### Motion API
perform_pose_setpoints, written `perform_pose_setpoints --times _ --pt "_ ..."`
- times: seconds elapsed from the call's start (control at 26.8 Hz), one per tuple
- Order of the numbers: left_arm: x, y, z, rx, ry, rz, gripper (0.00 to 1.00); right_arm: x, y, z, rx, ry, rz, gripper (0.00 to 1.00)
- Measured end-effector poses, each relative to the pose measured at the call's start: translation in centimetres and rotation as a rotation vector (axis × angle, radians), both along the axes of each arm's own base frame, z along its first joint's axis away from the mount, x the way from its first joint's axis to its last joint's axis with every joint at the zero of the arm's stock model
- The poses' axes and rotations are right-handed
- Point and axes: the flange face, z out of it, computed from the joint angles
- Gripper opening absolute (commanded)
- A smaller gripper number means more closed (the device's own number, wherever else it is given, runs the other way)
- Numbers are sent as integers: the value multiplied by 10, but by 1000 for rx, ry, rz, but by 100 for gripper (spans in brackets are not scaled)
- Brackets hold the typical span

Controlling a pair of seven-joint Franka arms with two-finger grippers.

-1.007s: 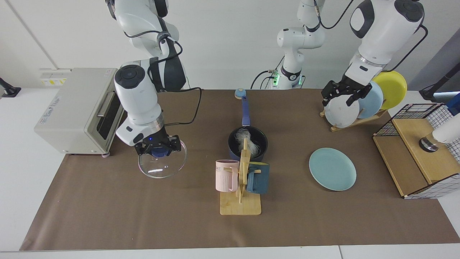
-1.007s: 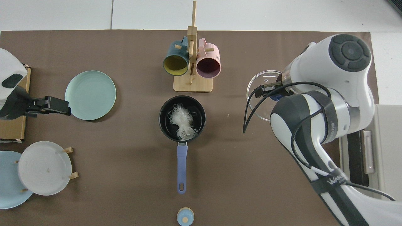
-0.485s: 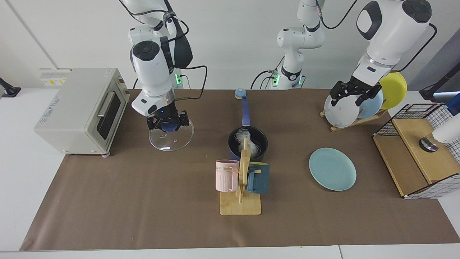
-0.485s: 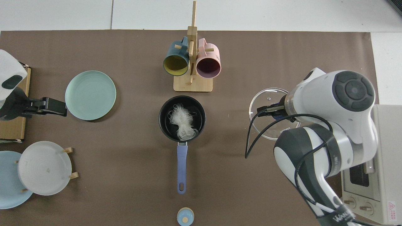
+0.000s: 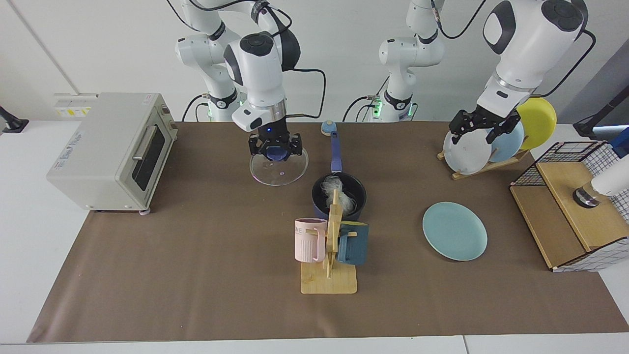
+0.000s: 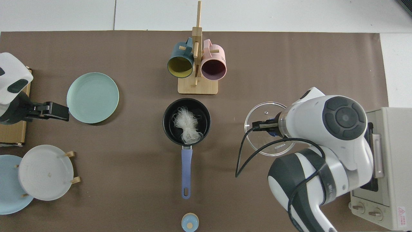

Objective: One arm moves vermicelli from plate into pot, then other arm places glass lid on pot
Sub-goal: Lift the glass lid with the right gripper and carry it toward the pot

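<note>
The glass lid (image 5: 278, 172) hangs above the mat, and my right gripper (image 5: 275, 151) is shut on its blue knob. It is to the view's left of the pot (image 5: 361, 194) and a little behind it. From above, the lid (image 6: 262, 111) is beside the pot (image 6: 202, 112), apart from it, with the right gripper (image 6: 268, 126) mostly hidden under the arm. White vermicelli (image 5: 330, 187) (image 6: 186, 125) lies inside the navy pot. The teal plate (image 5: 454, 231) (image 6: 92, 97) lies flat and bare. My left gripper (image 5: 475, 136) (image 6: 61, 111) waits open by the plate rack.
A mug rack (image 5: 329, 241) with a pink and a teal mug stands right in front of the pot. A toaster oven (image 5: 108, 147) sits at the view's left. Upright plates in a rack (image 5: 484, 142) and a wire basket (image 5: 570, 206) stand at the right. The pot's handle (image 5: 335, 152) points to the back.
My right arm has carried the lid from beside the toaster oven toward the back and across toward the pot. The left arm has barely moved.
</note>
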Motion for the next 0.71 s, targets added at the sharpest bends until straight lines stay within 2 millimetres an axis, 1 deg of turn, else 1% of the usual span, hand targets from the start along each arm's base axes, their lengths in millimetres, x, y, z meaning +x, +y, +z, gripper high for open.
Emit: perform_pose_setpoints --times 0.11,0.26,0.37,0.6,0.71 --pt "0 1 0 0 -1 2 100 2 23 0 17 10 -19 0" --pt "0 2 1 0 -1 4 100 4 55 -14 31 37 -45 0" --pt "0 2 1 0 -2 3 100 5 88 -20 36 38 -62 0" --pt "0 1 1 0 -2 2 100 13 146 -16 20 49 -90 0" --pt "0 1 1 0 -2 2 100 20 163 -16 20 48 -94 0"
